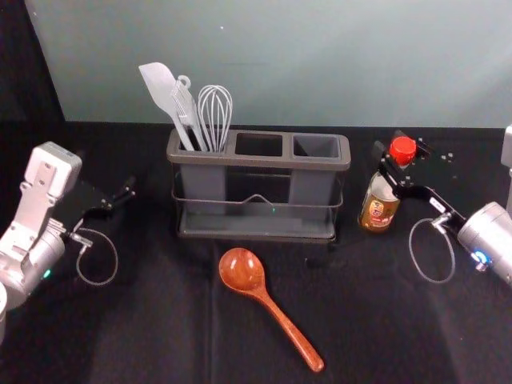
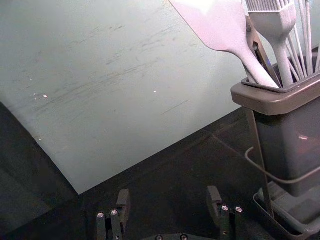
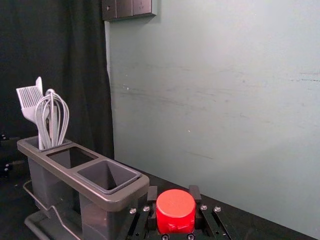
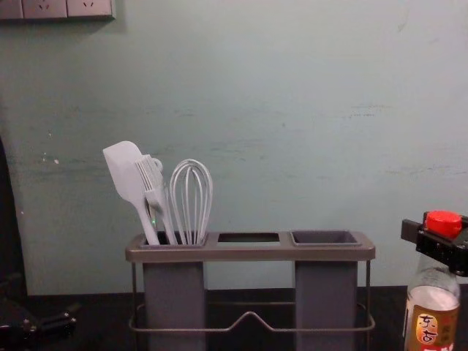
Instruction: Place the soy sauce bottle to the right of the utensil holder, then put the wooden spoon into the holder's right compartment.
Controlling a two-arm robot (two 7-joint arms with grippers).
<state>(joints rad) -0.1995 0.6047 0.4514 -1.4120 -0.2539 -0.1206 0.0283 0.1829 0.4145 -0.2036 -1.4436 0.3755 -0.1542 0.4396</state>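
Hanging near the left edge of the black cloth-covered desk (image 1: 144, 320), the black two-fingered left gripper (image 1: 112, 174) is open, its fingers well apart in its own wrist view, with the gap between them free. To its right, toward the far edge and around the middle of the desk, stands the long grey plastic utensil holder with a brown-grey rim (image 1: 260, 162) and a wire rail along its front. Its left compartment carries a pale flat spatula (image 1: 160, 84), a pale bristled brush (image 1: 186, 104) and a pale wire whisk (image 1: 214, 108), all poking up above the rim. The middle opening (image 1: 258, 145) and the right compartment (image 1: 318, 146), a rectangular grey cup, hold no utensil.

In front of the holder, the glossy reddish-brown wooden spoon (image 1: 246, 276) lies on the cloth, its round bowl toward the holder and its handle slanting toward the desk's near right corner.

Just beside the holder's right end is the clear glass soy sauce bottle with a brown-and-gold label (image 1: 378, 204) and red cap, upright in the chest view. The black right gripper (image 1: 392, 150) reaches in from the desk's right edge and is opening around the bottle's top, one finger on each side at the cap.
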